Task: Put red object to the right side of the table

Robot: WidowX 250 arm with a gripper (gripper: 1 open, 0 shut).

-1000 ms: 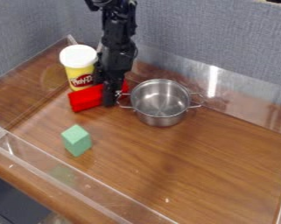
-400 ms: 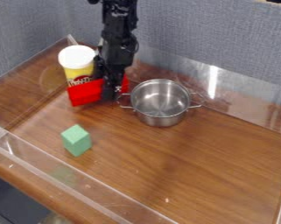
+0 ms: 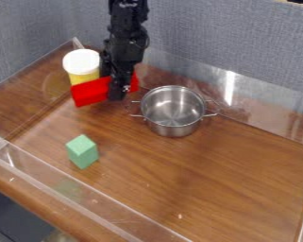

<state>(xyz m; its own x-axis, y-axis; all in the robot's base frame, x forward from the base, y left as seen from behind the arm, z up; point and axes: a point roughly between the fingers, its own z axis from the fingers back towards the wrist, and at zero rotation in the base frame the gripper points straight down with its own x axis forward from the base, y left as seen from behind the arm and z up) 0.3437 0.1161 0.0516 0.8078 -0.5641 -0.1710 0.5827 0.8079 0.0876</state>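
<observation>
The red object [image 3: 91, 94], a bright-red rectangular block, hangs just above the table [image 3: 179, 184] at the back left. My gripper [image 3: 117, 89] comes down from above and is shut on the block's right part. The block's left part sticks out toward the yellow tub, and its right end shows to the right of the black fingers. Whether the block touches the tub I cannot tell.
A yellow tub with a red label [image 3: 80, 68] stands right behind the block. A steel pot [image 3: 174, 109] sits just right of the gripper. A small green cube [image 3: 80, 151] lies front left. Clear acrylic walls [image 3: 260, 95] edge the tabletop.
The gripper has lifted the red block off the tabletop and carried it slightly up and to the left, closer to the yellow tub. Pot and green cube have not moved.
</observation>
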